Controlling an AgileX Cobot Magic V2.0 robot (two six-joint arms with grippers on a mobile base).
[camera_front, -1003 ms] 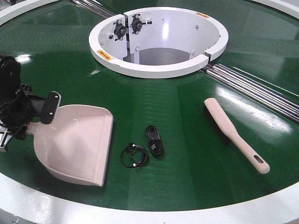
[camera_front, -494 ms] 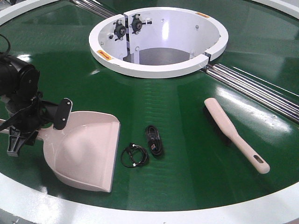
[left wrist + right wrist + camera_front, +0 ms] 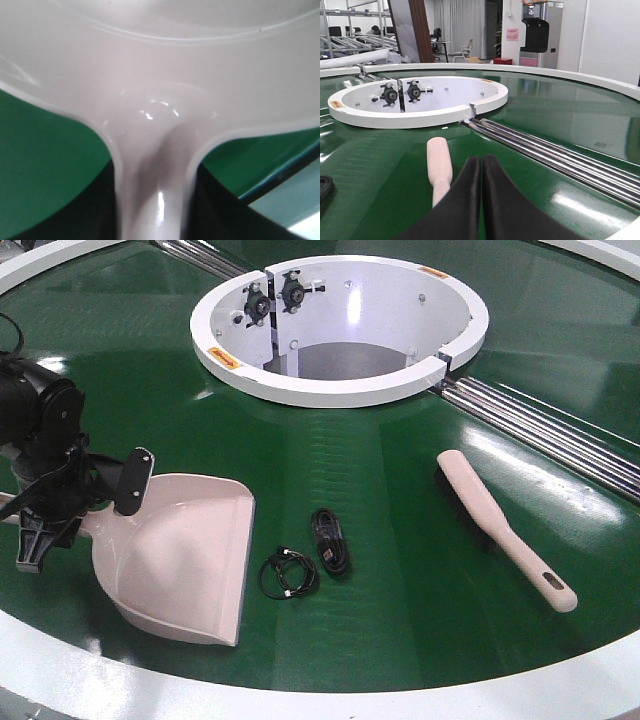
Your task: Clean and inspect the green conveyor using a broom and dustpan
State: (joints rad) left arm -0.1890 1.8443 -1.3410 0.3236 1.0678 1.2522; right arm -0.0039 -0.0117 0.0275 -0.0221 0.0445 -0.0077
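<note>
Pale curtains (image 3: 462,22) hang along the far wall, with a white chair (image 3: 468,50) before them. Metal racks (image 3: 350,27) stand left; a white wall (image 3: 612,35) closes the right.

**Left gripper clamped, right gripper closed and empty**

The left arm (image 3: 35,410) enters from the left edge of the scene, its bulky black wrist housing angled down toward the near side. Below it the left gripper (image 3: 80,512) sits low and tilted. One finger reaches right and slightly far, the other points down toward the near left. In the left wrist view, the dark fingers (image 3: 210,215) press against both sides of the handle of the dustpan (image 3: 150,200).

The right gripper (image 3: 481,165) shows only in its own wrist view. Its two black fingers are pressed flat together with nothing between them, pointing level toward the far side.
</note>
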